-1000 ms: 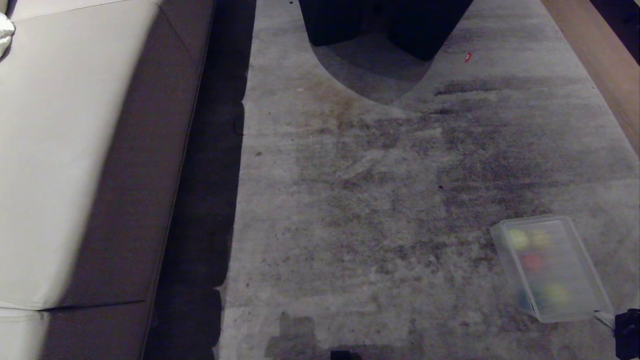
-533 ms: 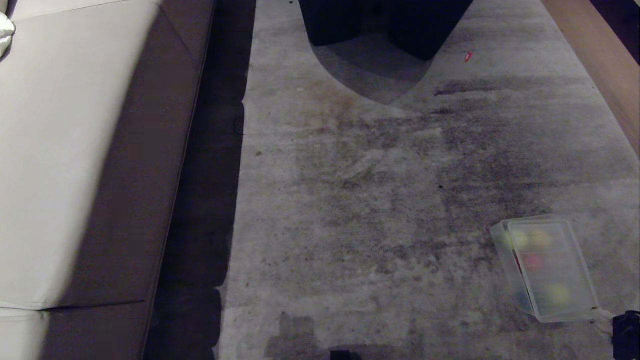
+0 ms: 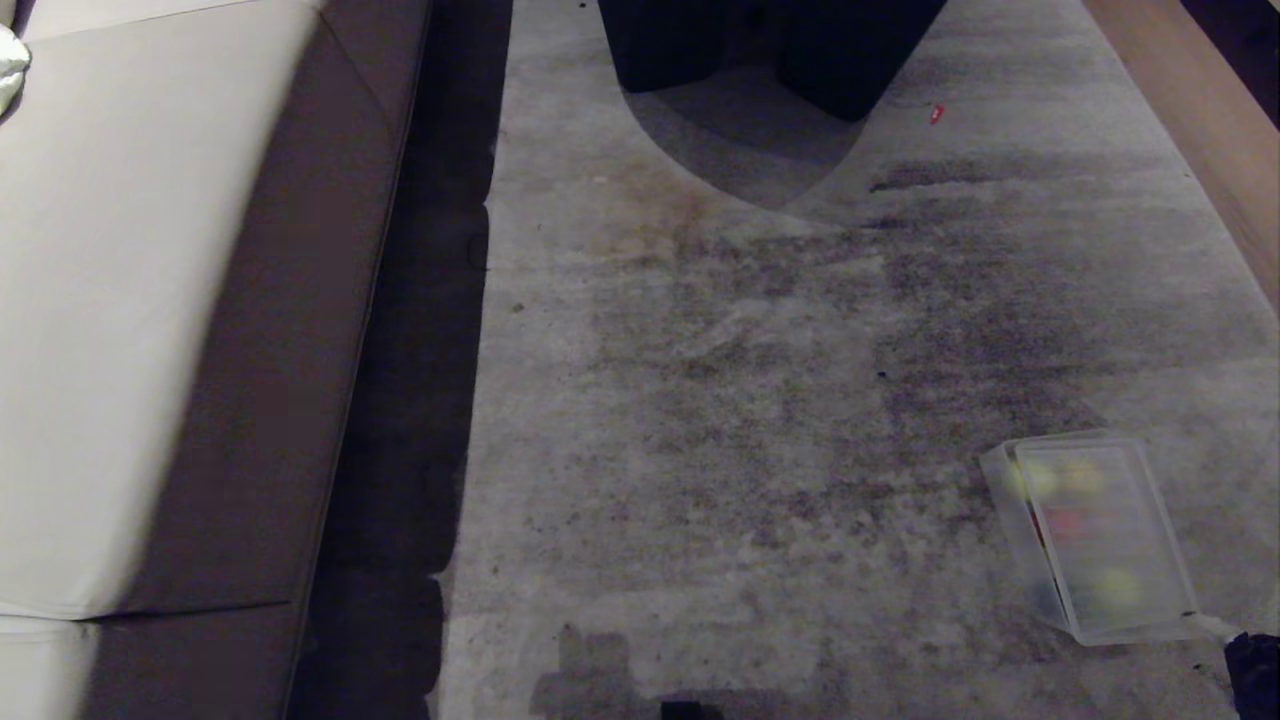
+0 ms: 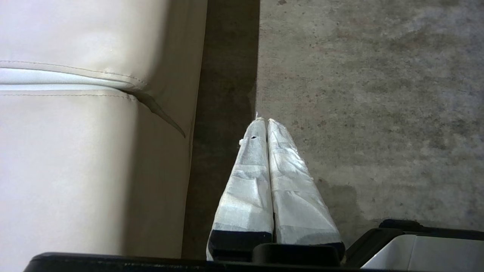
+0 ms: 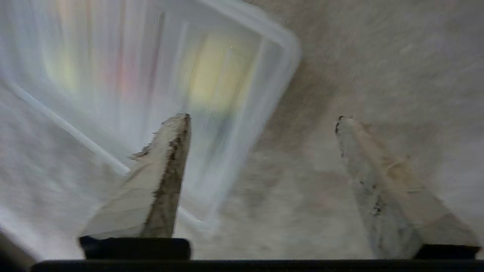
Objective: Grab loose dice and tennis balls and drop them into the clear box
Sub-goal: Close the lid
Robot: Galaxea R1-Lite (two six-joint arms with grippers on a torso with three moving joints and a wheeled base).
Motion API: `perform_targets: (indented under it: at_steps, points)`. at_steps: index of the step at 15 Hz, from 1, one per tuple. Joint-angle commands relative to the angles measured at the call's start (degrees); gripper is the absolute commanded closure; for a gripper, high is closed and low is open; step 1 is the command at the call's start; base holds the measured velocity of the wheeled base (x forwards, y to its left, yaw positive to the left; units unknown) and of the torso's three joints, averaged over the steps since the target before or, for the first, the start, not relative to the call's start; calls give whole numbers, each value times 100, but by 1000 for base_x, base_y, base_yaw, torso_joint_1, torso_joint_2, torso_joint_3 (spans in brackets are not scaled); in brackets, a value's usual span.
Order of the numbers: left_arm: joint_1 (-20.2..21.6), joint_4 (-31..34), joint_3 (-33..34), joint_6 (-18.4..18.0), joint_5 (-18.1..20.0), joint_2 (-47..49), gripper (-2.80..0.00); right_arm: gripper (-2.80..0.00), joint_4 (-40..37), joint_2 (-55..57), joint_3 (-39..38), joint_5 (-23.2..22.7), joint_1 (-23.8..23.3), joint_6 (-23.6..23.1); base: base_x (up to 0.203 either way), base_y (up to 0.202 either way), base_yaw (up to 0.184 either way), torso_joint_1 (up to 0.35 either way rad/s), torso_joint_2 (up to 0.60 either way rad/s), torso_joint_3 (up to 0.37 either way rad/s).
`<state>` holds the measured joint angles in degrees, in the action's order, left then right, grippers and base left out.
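I see my right gripper [image 5: 262,118] angled down at the clear box's [image 3: 1095,535] near corner, jaws spread wide with nothing between them. The box lies on the rug [image 3: 750,400], blurred coloured shapes inside. My left gripper [image 4: 263,121] hangs beside the sofa [image 4: 75,132], far from the box, jaws pressed together.

Cream sofa [image 3: 120,300] beside stained grey carpet [image 3: 750,400].

I note the carpet [image 3: 760,420] is grey, mottled with darker blotches and a brownish stain. The sofa [image 3: 150,300] is cream with a brown side panel. The clear box [image 3: 1100,540] is milky translucent; blurred yellow-green, red and yellow shapes show through. Both grippers' fingers [image 4: 261,181] are wrapped white.
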<state>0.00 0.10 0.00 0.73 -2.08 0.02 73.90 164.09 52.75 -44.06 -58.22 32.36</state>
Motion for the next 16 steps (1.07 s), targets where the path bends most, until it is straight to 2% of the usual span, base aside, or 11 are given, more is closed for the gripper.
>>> perform_targets:
  at_steps: [1,5,9,10,13,16]
  points:
    - [0,-1,9,6,-2,6,0,-280,44,-24,-9,-21,-15,-335,0,0,0,0,0,0]
    - [0,-1,9,6,-2,6,0,-280,38,-191,-306,-24,-103,-1506,0,0,0,0,0,0]
    - [0,-1,9,6,-2,6,0,-280,48,-206,-401,-35,-213,-1751,0,0,0,0,0,0]
    - [0,-1,9,6,-2,1,0,0,54,-210,-473,-40,-289,-1793,0,0,0,0,0,0]
    - [0,-1,9,6,-2,6,0,0,28,-219,-458,5,-357,-1937,0,0,0,0,0,0]
    - [0,-1,9,6,-2,6,0,0,-138,-156,-371,477,-313,-2036,0,0,0,0,0,0]
